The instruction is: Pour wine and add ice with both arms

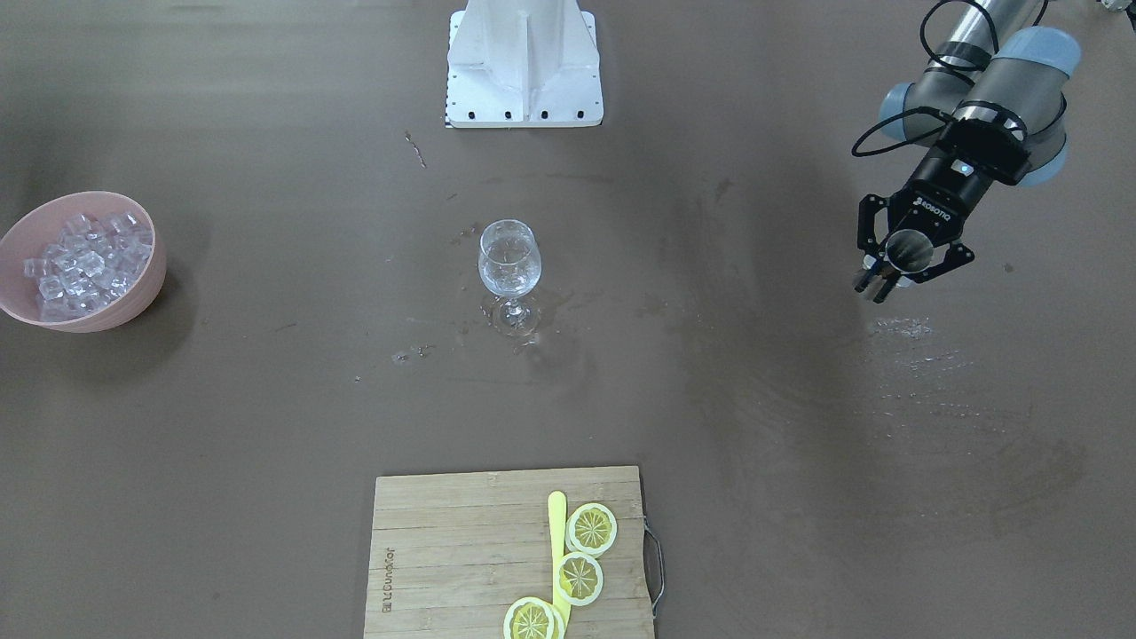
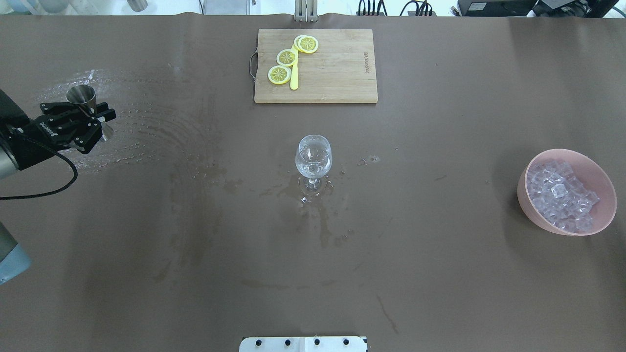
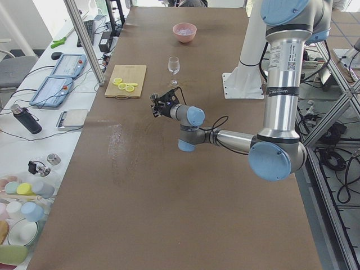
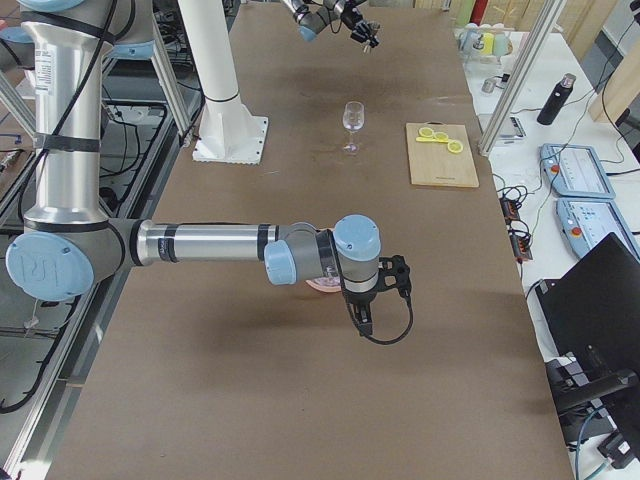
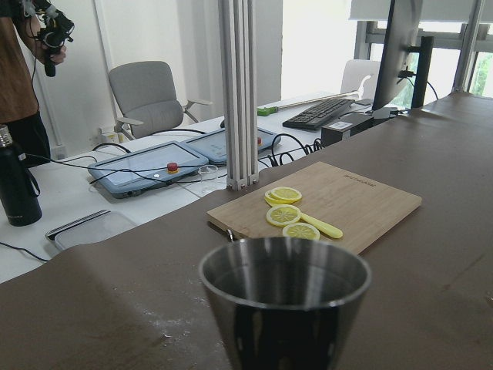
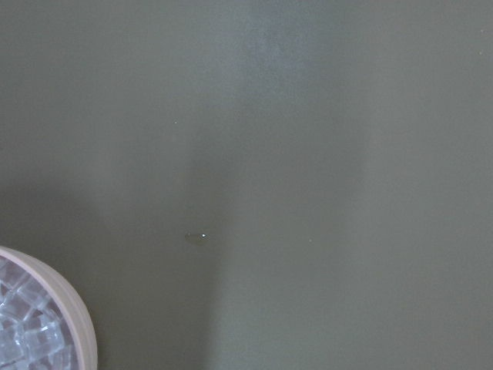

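A clear stemmed glass stands upright mid-table with wet patches round its foot. My left gripper hangs over the table's left end, shut on a steel measuring cup that it holds upright. The cup's inside is dark, and no wine shows. The ice fills a pink bowl at the table's right end. My right gripper shows only in the exterior right view, above that bowl; I cannot tell whether it is open or shut.
A wooden cutting board lies at the far edge with four lemon slices and a yellow knife. The white stand's base sits at the robot's side. A wet smear spreads under the left gripper.
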`<state>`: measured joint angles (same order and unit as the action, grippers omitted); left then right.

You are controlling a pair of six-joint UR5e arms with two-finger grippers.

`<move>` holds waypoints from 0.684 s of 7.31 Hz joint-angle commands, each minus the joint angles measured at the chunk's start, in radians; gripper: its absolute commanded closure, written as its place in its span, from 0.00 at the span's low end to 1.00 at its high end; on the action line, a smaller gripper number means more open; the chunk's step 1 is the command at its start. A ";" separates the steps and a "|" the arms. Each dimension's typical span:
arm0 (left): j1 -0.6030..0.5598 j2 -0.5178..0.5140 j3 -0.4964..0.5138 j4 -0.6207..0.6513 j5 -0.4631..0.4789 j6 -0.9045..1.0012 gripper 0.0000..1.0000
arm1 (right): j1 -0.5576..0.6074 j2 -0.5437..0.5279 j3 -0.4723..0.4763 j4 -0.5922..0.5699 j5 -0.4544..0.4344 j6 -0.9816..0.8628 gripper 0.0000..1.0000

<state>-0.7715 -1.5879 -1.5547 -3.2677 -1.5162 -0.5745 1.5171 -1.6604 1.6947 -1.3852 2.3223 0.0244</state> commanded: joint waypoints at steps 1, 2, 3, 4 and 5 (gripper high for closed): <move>0.006 -0.010 0.053 -0.006 0.114 -0.053 1.00 | 0.000 0.001 -0.003 0.000 0.000 0.000 0.00; 0.012 -0.023 0.094 0.000 0.117 -0.053 1.00 | 0.000 0.001 -0.003 0.000 0.000 0.000 0.00; 0.027 -0.044 0.107 0.028 0.125 -0.054 1.00 | 0.000 0.002 -0.006 0.000 0.000 -0.001 0.00; 0.075 -0.052 0.102 0.069 0.174 -0.098 1.00 | 0.000 0.004 -0.006 0.000 0.000 0.000 0.00; 0.116 -0.063 0.099 0.110 0.194 -0.149 1.00 | 0.000 0.004 -0.004 0.000 0.000 0.000 0.00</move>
<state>-0.7045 -1.6367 -1.4553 -3.2057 -1.3555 -0.6701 1.5171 -1.6575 1.6897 -1.3852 2.3225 0.0241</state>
